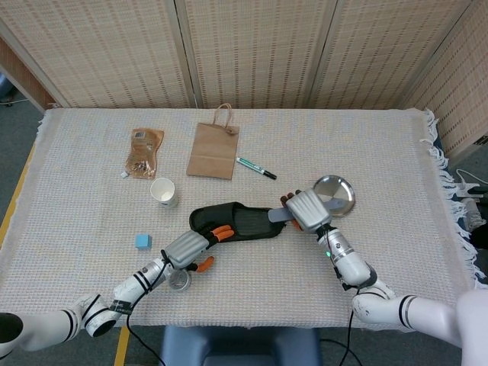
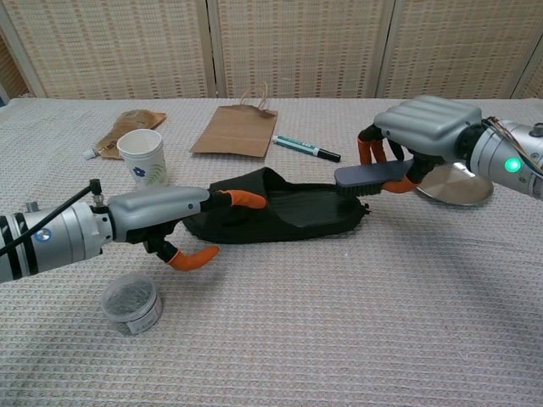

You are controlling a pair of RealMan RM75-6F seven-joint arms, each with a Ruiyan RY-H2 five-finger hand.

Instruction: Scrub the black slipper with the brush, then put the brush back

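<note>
The black slipper lies in the middle of the table, toe to the left. My left hand reaches in from the left. Its orange fingers rest on top of the slipper's strap, and its thumb lies spread on the cloth just short of the slipper's near edge. My right hand grips the dark brush by its back. The brush's bristles touch the heel end of the slipper.
A steel plate sits just behind my right hand. A small jar stands near my left forearm, with a blue cube further left. A paper cup, a brown bag, a pen and a snack pouch lie further back.
</note>
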